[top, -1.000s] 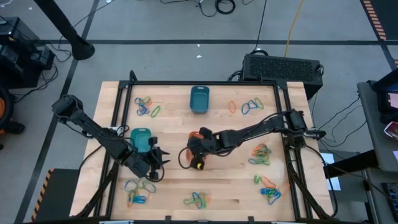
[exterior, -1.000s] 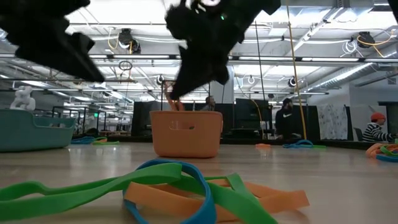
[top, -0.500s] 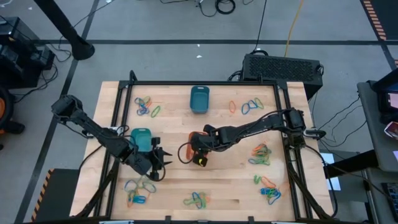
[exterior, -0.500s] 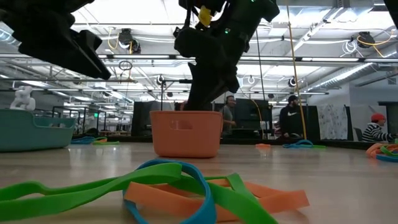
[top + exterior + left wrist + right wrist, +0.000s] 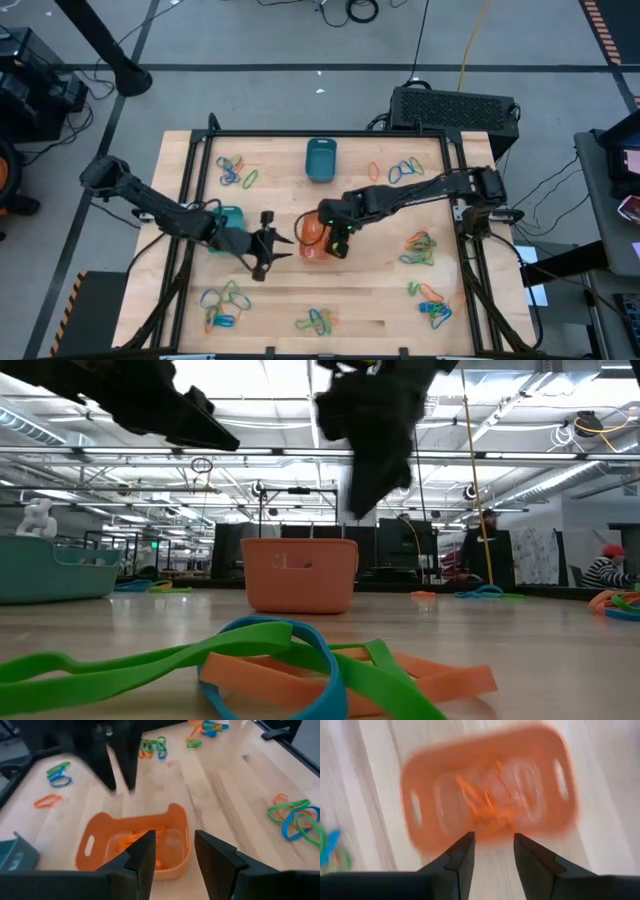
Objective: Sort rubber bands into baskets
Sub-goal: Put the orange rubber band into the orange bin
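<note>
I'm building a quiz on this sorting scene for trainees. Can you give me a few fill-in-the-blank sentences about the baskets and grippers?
1. The right gripper hangs just to the right of the ____ basket.
2. The bands lying inside that basket are ____ in colour.
3. In the high view, the dark teal basket stands near the table's ____ edge.
4. The left gripper holds ____ between its open fingers.

Missing words: orange; orange; far; nothing
</note>
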